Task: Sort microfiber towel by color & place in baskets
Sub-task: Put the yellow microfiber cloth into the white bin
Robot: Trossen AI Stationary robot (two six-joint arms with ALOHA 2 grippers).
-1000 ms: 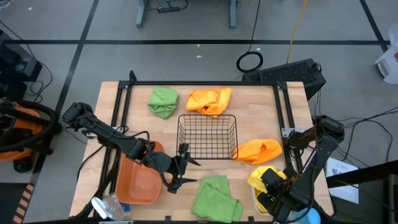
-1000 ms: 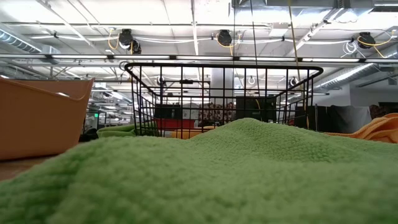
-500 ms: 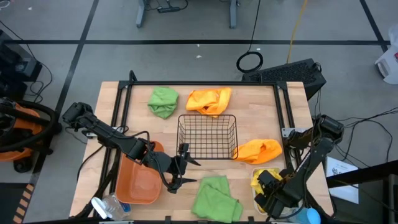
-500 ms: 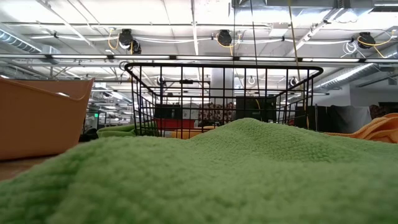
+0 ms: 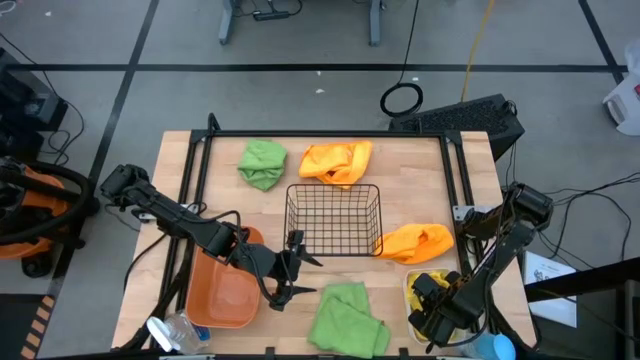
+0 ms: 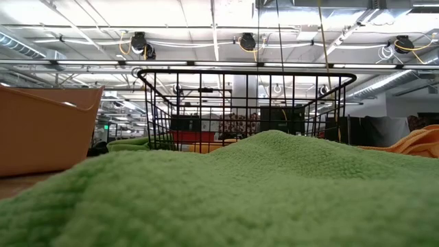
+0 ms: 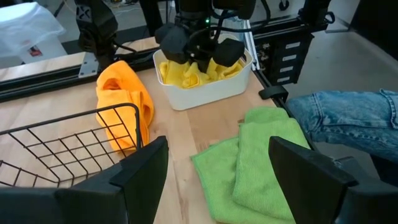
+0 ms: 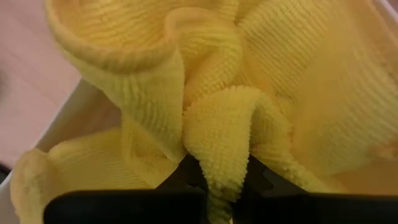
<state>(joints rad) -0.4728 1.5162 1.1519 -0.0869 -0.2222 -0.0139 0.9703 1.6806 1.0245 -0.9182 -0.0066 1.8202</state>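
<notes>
My right gripper (image 5: 432,305) points down into the white bin (image 7: 211,93) at the near right, shut on a yellow towel (image 8: 205,81) bunched inside it. My left gripper (image 5: 298,276) hangs open and holds nothing, between the orange bin (image 5: 222,295) and a green towel (image 5: 347,318) lying flat on the table near the front edge. The black wire basket (image 5: 333,220) stands mid-table. A second green towel (image 5: 262,163) and an orange towel (image 5: 337,160) lie behind the basket. Another orange towel (image 5: 415,242) lies at its right. My right gripper pinches a raised fold of the yellow towel (image 8: 214,165) between its two fingers, coming from above and pointing down. The fold stands up between the fingers. The rest of the cloth lies slack and crumpled in the white bin (image 7: 186,78).
A black metal frame (image 5: 195,180) runs along the table's left, far and right sides. A clear plastic thing (image 5: 172,332) lies at the near left corner. A person's leg in jeans (image 7: 348,118) shows just beyond the table's front edge.
My right gripper has gone down into the white bin with the yellow towel, staying shut. The towel has sunk with it and now lies lower in the bin, largely hidden under the arm in the high view.
</notes>
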